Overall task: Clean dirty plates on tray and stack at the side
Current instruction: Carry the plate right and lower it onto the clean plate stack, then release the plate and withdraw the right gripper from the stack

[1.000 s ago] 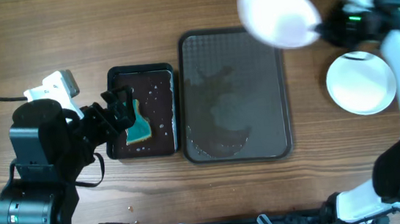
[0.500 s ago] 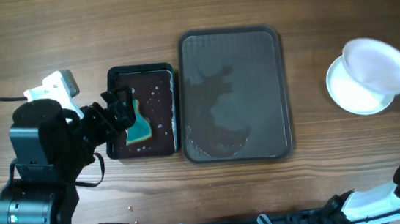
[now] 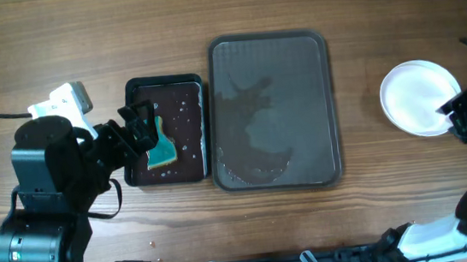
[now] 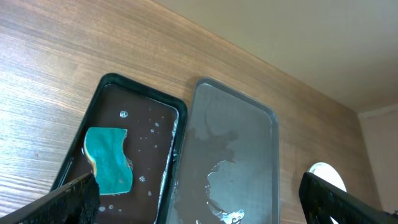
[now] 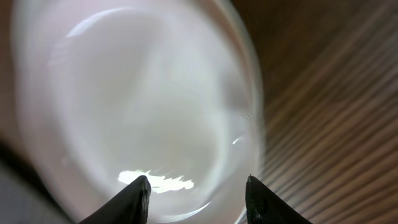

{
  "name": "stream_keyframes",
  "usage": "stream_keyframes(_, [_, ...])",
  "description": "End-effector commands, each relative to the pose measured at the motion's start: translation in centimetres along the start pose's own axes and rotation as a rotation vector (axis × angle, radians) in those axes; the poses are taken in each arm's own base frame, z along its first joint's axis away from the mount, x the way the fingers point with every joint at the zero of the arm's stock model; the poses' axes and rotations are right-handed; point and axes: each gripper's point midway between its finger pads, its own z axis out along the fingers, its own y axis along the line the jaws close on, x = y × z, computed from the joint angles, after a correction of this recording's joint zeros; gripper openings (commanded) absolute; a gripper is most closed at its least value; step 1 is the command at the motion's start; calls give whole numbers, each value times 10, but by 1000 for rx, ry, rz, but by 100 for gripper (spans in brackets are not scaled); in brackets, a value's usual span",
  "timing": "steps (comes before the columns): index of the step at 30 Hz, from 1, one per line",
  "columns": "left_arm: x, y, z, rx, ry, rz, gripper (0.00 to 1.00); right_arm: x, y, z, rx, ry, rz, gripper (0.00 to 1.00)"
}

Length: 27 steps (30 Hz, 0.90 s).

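The dark brown tray (image 3: 324,71) lies mid-table, wet, with no plate on it. The white plates (image 3: 417,96) rest on the table to its right, seen as one round pile. My right gripper (image 3: 464,117) is at the pile's near right edge. In the right wrist view its jaws (image 5: 200,200) stand apart with the top plate (image 5: 137,106) just beyond them and nothing pinched. My left gripper (image 3: 140,127) hangs wide open over the small black tray (image 3: 184,86). The left wrist view shows the brown tray (image 4: 249,143) and a sliver of plate (image 4: 326,175).
The small glossy black tray (image 4: 140,90) left of the brown tray holds water drops and a teal sponge (image 3: 163,148), also seen as the sponge (image 4: 111,158) in the left wrist view. Bare wooden table surrounds both trays.
The right arm carried a white plate from above the tray's far right corner onto the plate at the right, and its jaws have parted. The left arm has not moved.
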Motion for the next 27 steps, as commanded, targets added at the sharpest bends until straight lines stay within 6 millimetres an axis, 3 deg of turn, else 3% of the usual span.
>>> stream_keyframes(1, [-6, -2, -4, 6, -20, 7, 100, 8, 66, -70, -275, -131, -165, 51])
stream_keyframes(3, [-6, -2, -4, 6, -20, 8, 100, 19, 90, -102, -360, -191, -234, 50])
stream_keyframes(4, [-5, -2, -4, 6, -20, 8, 100, 35, 109, -131, -415, -257, -310, 50])
stream_keyframes(8, [-6, -2, -4, 6, -20, 8, 100, 75, 133, -176, -451, -371, -458, 39])
stream_keyframes(10, [-6, -2, -4, 6, -20, 8, 100, 84, 132, -183, -405, -410, -483, 9])
stream_keyframes(11, [-6, -2, -4, 6, -20, 8, 100, 88, 129, -183, -373, -417, -481, 4])
stream_keyframes(16, [-6, -2, -4, 6, -20, 8, 100, 110, 112, -158, -243, -308, -473, 4])
stream_keyframes(21, [-6, -2, -4, 6, -20, 8, 100, 64, 73, -115, 40, -350, -278, 5])
stream_keyframes(25, [-6, -2, -4, 6, -20, 8, 100, 51, 69, -65, 113, -240, -255, 4])
stream_keyframes(27, [-6, -2, -4, 6, -20, 7, 100, 50, 65, -30, 143, -144, -239, 4])
